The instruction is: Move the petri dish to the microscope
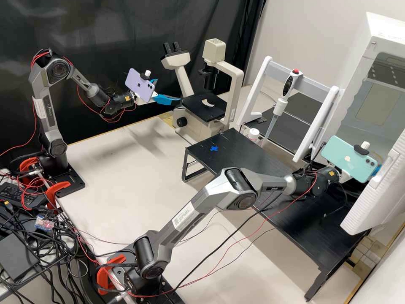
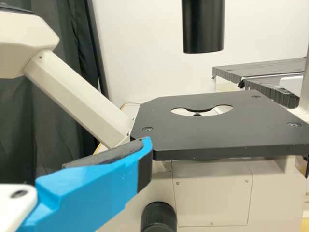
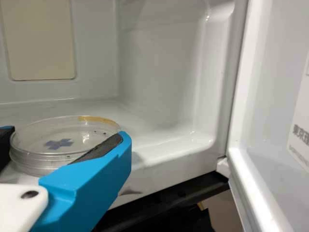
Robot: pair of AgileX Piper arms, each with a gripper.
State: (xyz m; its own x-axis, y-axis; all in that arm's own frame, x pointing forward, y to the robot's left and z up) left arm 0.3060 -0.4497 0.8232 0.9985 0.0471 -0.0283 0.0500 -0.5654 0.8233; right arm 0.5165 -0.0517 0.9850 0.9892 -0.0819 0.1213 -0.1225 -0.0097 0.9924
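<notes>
In the high view my left gripper (image 1: 164, 90) hangs beside the microscope (image 1: 206, 106), its blue fingers apart with nothing between them. In the left wrist view one finger (image 2: 91, 186) of it is close to a corner of the black microscope stage (image 2: 217, 133). My right gripper (image 1: 376, 171) is at the white box's opening in the high view, mostly hidden by the phone. Seen in the right wrist view, my right gripper (image 3: 67, 142) is shut on the clear round petri dish (image 3: 60, 144) inside the white chamber, one finger on each side.
A black raised table (image 1: 249, 156) carries a blue cross mark (image 1: 214, 148). A pipette (image 1: 279, 105) hangs on a white stand (image 1: 261, 80) behind it. The white box (image 1: 379, 55) has its open door (image 1: 379, 190) close beside the right gripper. The microscope's black condenser (image 2: 203, 29) overhangs the stage.
</notes>
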